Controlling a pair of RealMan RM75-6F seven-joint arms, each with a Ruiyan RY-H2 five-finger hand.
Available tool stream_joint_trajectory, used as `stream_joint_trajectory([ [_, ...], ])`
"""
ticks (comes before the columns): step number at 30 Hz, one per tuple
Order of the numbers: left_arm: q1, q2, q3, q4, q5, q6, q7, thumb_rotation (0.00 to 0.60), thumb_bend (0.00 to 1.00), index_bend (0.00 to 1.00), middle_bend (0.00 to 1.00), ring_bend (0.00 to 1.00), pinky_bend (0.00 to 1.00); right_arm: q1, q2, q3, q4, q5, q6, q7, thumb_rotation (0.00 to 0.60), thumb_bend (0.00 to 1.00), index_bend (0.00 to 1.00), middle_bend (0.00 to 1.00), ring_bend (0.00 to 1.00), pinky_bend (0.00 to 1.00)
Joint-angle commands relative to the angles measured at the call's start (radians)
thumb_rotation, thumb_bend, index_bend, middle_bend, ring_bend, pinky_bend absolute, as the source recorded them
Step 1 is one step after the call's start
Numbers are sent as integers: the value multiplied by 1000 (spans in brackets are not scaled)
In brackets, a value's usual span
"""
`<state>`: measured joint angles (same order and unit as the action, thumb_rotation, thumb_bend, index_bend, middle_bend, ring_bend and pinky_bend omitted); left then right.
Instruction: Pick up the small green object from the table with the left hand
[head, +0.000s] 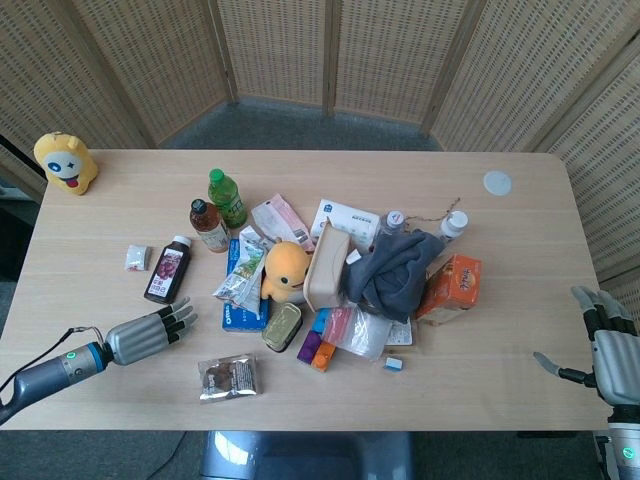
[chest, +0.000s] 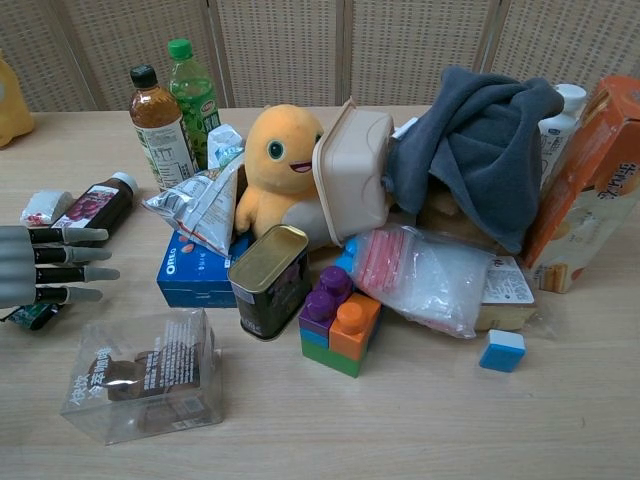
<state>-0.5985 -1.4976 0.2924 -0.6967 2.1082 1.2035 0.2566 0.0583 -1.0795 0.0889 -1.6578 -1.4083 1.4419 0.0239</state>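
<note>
Green and partly hidden, the small green object (chest: 30, 315) lay on the tabletop (chest: 420, 430) directly beneath the left robot hand (chest: 40, 265), whose straight, spread fingers (chest: 85, 272) held nothing. That flat hover probably served to line up a downward grasp, away from the clear snack packet (chest: 145, 385) just beside it

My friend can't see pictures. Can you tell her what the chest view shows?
The robot's left hand, fingers straight and apart, hovers over a small green object at the table's left edge. Beside it lies a clutter pile with an orange plush toy.
</note>
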Motion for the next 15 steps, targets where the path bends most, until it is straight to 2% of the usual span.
stream_joint_trajectory([
  [1, 3, -28, 8, 34, -2, 20, 0, 600, 59, 328, 0, 0, 0, 0, 0, 0, 1, 0, 0, -2, 408, 0, 0, 0, 0, 0],
  [4, 6, -55, 15, 73, 2, 38, 12, 600, 58, 427, 0, 0, 0, 0, 0, 0, 1, 0, 1, -2, 406, 0, 0, 0, 0, 0],
  [15, 27, -151, 27, 220, -15, 120, -17, 600, 71, 676, 0, 0, 0, 0, 2, 1, 4, 2, 0, 6, 406, 0, 0, 0, 0, 0],
])
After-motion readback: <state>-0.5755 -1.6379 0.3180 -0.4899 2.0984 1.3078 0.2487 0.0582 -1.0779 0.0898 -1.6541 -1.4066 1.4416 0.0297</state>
